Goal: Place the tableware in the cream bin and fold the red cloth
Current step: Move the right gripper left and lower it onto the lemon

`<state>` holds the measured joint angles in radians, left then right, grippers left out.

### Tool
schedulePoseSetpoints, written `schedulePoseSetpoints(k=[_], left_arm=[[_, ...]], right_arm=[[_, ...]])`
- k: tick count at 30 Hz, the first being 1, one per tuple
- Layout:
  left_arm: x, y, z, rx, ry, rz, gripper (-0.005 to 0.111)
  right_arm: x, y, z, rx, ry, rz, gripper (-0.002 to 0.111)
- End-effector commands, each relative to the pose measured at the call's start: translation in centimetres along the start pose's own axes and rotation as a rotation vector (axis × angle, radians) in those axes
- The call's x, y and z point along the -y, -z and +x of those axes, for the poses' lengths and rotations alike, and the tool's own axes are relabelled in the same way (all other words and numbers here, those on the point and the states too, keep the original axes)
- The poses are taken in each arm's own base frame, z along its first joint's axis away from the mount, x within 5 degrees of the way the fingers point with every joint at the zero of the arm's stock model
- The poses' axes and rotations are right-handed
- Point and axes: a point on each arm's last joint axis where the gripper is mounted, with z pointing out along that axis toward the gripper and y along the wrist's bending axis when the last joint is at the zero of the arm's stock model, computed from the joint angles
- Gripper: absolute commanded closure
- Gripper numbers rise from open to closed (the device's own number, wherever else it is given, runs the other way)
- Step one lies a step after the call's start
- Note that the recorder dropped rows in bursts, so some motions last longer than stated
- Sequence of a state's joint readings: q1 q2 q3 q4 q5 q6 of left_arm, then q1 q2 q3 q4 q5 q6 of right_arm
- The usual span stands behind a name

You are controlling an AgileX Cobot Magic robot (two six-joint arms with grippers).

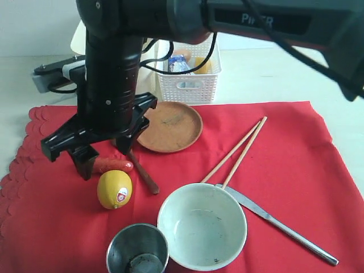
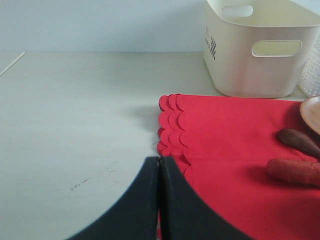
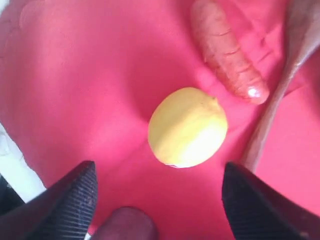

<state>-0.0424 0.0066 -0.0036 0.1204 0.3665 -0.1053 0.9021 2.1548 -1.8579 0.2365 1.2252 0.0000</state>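
Tableware lies on the flat red cloth (image 1: pixel 284 142): plate (image 1: pixel 169 126), spoon (image 1: pixel 145 173), chopsticks (image 1: pixel 236 151), knife (image 1: pixel 278 224), bowl (image 1: pixel 202 226), cup (image 1: pixel 137 249); cream bin (image 2: pixel 255 65) stands just beyond the cloth's scalloped corner. Right gripper (image 1: pixel 106 153) hangs over lemon (image 1: pixel 114 189) and sausage (image 1: pixel 112 165), fingers spread wide, gripping nothing. Left gripper (image 2: pixel 159 162) hovers at the scalloped edge, fingers pressed together.

A pale, scuffed desk (image 2: pixel 75 125) was backed along its far edge by a plain, evenly lit wall (image 2: pixel 100 25).
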Motion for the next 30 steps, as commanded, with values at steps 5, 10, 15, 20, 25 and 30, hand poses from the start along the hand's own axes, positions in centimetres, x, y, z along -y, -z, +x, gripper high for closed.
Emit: schedulePoseSetpoints(k=[5, 10, 15, 20, 25, 30], left_arm=[[0.0, 0.0, 0.1, 0.006, 0.004, -0.003, 0.107], [0.0, 0.0, 0.1, 0.006, 0.004, -0.003, 0.107], [0.0, 0.0, 0.1, 0.006, 0.004, -0.003, 0.107], [0.0, 0.0, 0.1, 0.006, 0.004, -0.003, 0.107], [0.0, 0.0, 0.1, 0.006, 0.004, -0.003, 0.107], [0.0, 0.0, 0.1, 0.006, 0.006, -0.003, 0.107]], right_arm=[[0.3, -4.2, 0.0, -0.09, -0.052, 0.024, 0.04], [0.9, -6.0, 0.1, -0.127, -0.075, 0.045, 0.04], [1.1, -7.0, -0.4, -0.093, -0.088, 0.042, 0.04], [1.6, -9.0, -0.4, -0.115, -0.107, 0.057, 0.04], [2.0, -9.6, -0.2, -0.134, -0.115, 0.082, 0.073], [1.5, -8.0, 0.0, -0.148, -0.101, 0.071, 0.104]])
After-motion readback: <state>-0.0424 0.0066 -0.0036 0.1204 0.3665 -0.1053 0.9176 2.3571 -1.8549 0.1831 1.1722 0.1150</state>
